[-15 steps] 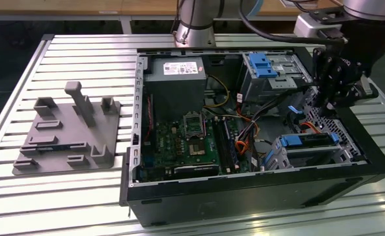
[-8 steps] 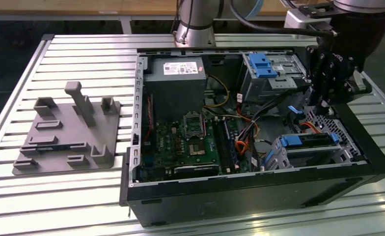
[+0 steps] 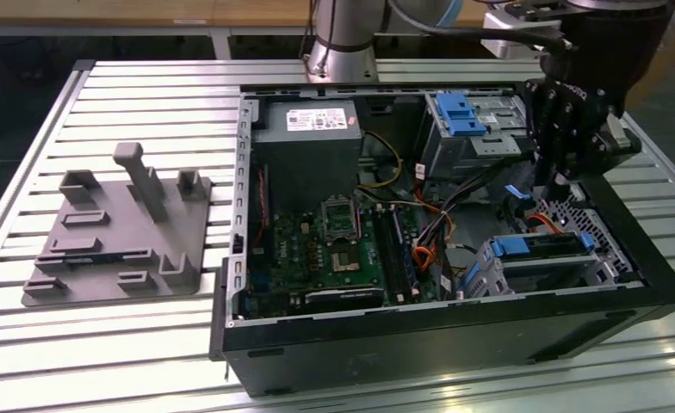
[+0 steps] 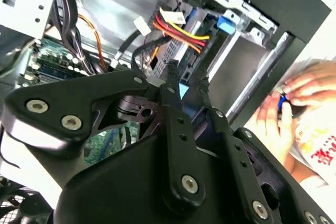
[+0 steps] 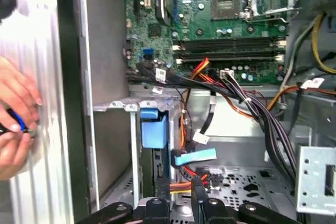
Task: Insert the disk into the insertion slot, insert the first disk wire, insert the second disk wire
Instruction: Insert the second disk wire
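I see the disk [image 3: 541, 248] seated in the insertion slot [image 3: 544, 277], inside the case [image 3: 430, 340] on the exterior view's right. My end effector [image 4: 186, 74] hangs near it, fingers [image 4: 170, 85] seemingly slightly apart, gripping nothing. A person's hand [image 5: 14, 119] sits outside the case.

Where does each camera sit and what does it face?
Exterior view: off the arm, looking down into the open black computer case on the slatted metal table; black gripper over it.
First wrist view: on the arm, facing the green motherboard past the gripper.
Second wrist view: on the arm, along the gripper into the case.
Both wrist views share a person's hand outside the case.
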